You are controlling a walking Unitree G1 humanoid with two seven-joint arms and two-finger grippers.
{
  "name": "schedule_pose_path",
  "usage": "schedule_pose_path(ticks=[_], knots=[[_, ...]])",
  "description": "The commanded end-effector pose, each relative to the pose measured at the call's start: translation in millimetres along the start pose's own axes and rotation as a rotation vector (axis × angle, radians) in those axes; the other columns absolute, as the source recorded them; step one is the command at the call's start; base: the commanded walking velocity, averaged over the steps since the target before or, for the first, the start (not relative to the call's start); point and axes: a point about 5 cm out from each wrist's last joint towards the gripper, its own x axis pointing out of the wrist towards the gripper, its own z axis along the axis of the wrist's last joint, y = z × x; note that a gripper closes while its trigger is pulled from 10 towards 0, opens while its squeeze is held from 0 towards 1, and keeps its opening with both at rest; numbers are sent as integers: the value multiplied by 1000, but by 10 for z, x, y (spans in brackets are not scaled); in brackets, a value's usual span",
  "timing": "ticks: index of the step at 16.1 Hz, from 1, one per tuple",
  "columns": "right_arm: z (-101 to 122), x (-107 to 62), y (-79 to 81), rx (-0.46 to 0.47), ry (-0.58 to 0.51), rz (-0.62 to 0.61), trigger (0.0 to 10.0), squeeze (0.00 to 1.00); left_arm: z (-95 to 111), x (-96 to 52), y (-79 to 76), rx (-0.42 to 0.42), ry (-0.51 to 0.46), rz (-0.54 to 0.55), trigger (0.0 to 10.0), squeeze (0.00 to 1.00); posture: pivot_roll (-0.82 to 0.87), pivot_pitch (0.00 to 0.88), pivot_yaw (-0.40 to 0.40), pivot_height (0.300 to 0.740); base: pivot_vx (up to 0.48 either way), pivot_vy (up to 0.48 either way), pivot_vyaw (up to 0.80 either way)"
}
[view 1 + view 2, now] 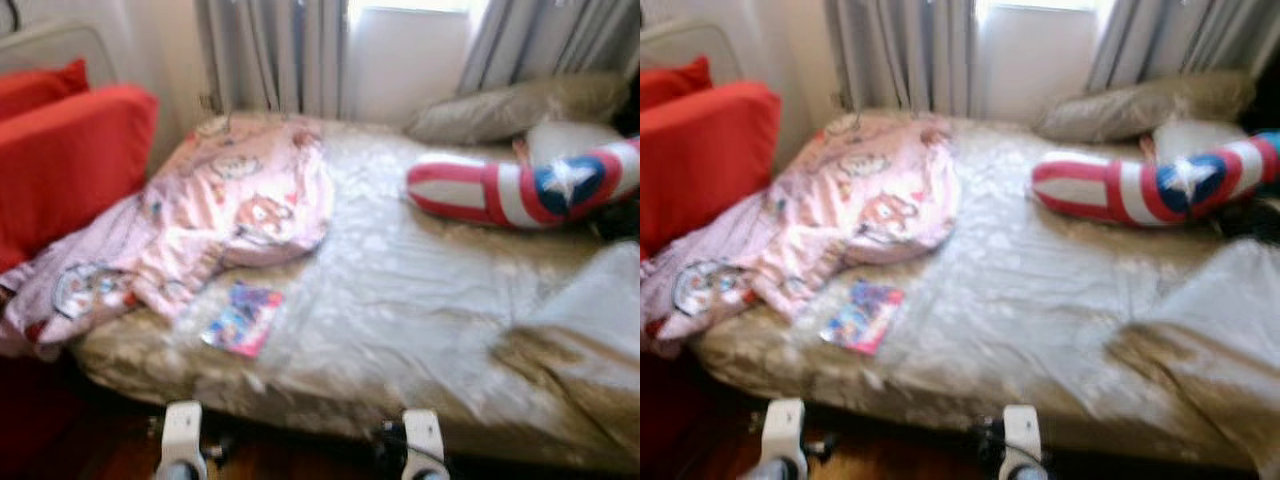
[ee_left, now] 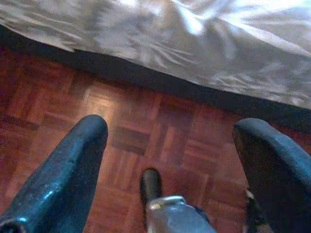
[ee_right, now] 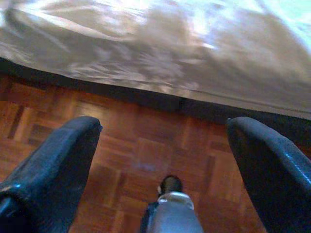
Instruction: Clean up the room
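Note:
A bed with a pale silvery sheet [image 1: 400,300] stands before me. A crumpled pink cartoon-print blanket [image 1: 230,205] lies on its left part and spills over the left edge. A small colourful booklet [image 1: 243,318] rests near the bed's front edge. A red, white and blue star-and-stripe bolster pillow [image 1: 520,188] lies at the back right. My left gripper [image 2: 170,145] hangs open over the parquet floor [image 2: 146,131] beside the bed's edge. My right gripper [image 3: 163,145] hangs open over the floor too. Both arms [image 1: 183,440] stay low at the bed's front.
Red cushions [image 1: 65,160] sit at the left. A grey pillow [image 1: 510,108] lies by the curtained window [image 1: 400,60]. A rumpled fold of sheet [image 1: 580,330] rises at the right front corner.

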Motion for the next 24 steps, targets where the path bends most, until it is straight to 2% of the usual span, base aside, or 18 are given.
schedule_pose_path(ticks=[1,13,24], knots=[[-14,-3,-28,3,6,-10,10000,0,-47,-3,-60,1,21,-17,10000,0,2,0,-25,740,0,-454,0],[-13,-3,-38,-6,8,-22,10000,0,-82,-14,-57,-12,25,-19,10000,0,-5,24,-29,740,0,-438,0],[-35,-6,-32,-2,18,-18,10000,0,-122,-25,-60,-28,33,-24,10000,0,-3,0,-29,740,0,0,-41]])
